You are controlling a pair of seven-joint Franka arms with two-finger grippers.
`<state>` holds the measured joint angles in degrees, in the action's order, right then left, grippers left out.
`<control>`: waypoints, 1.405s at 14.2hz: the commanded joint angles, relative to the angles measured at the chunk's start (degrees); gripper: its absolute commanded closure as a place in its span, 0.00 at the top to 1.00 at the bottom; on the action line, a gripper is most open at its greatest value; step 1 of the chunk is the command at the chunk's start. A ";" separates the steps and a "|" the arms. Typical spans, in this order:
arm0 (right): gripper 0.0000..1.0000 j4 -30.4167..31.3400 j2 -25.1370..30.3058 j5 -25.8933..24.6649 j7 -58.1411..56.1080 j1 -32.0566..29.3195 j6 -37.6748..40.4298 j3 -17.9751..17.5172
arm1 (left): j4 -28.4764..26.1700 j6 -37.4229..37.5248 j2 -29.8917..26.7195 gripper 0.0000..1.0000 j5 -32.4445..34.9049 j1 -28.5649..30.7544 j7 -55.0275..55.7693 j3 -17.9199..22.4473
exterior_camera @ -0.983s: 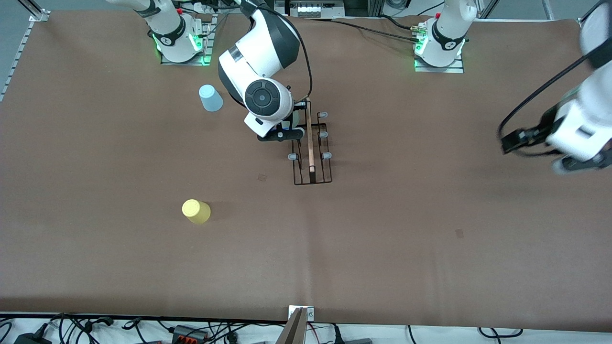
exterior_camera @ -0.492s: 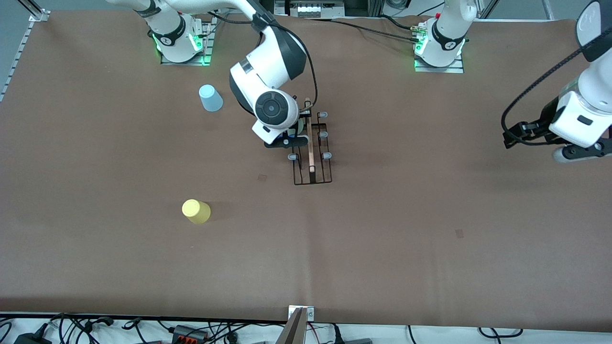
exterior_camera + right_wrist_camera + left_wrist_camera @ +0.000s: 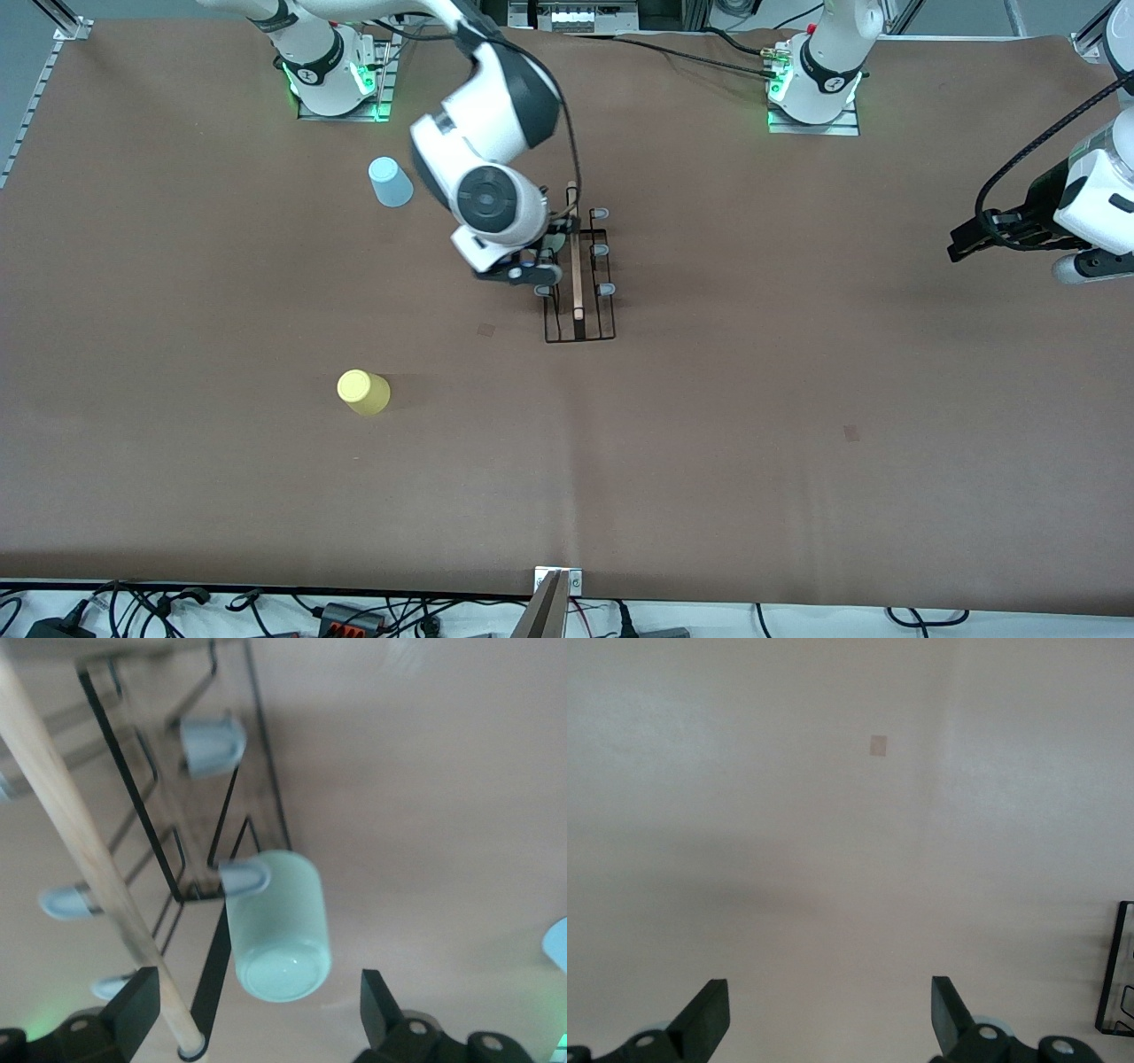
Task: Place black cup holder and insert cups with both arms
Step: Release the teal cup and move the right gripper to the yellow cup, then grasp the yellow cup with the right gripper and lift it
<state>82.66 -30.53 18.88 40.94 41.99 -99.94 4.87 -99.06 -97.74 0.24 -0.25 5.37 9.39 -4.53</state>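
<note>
The black cup holder (image 3: 578, 282) stands on the table mid-way between the arms, its wooden rod (image 3: 84, 850) along the top. A mint green cup (image 3: 279, 926) hangs on one of its pegs. My right gripper (image 3: 257, 1014) is open just over that cup, with its fingers apart from the cup. In the front view the right gripper (image 3: 530, 266) is beside the rack and hides the cup. The light blue cup (image 3: 390, 182) and the yellow cup (image 3: 363, 392) stand upside down on the table toward the right arm's end. My left gripper (image 3: 970, 239) is open and empty over bare table.
The brown table mat (image 3: 709, 425) is bare around the rack. A corner of the rack shows in the left wrist view (image 3: 1121, 966). The light blue cup's edge shows in the right wrist view (image 3: 556, 946). Cables lie along the table's edge nearest the front camera.
My right hand first moved closer to the rack, then drew back a little. My left arm has drawn away toward its own end of the table.
</note>
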 commanded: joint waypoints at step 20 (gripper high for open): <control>1.00 -5.67 -15.79 -6.57 -23.09 -19.05 -15.81 9.28 | -0.87 1.77 -1.21 1.00 -0.98 0.17 -1.39 -0.39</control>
<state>78.64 -45.16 12.21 19.79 23.65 -115.96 14.39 -99.13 -96.48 0.24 -0.25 5.24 9.36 -4.84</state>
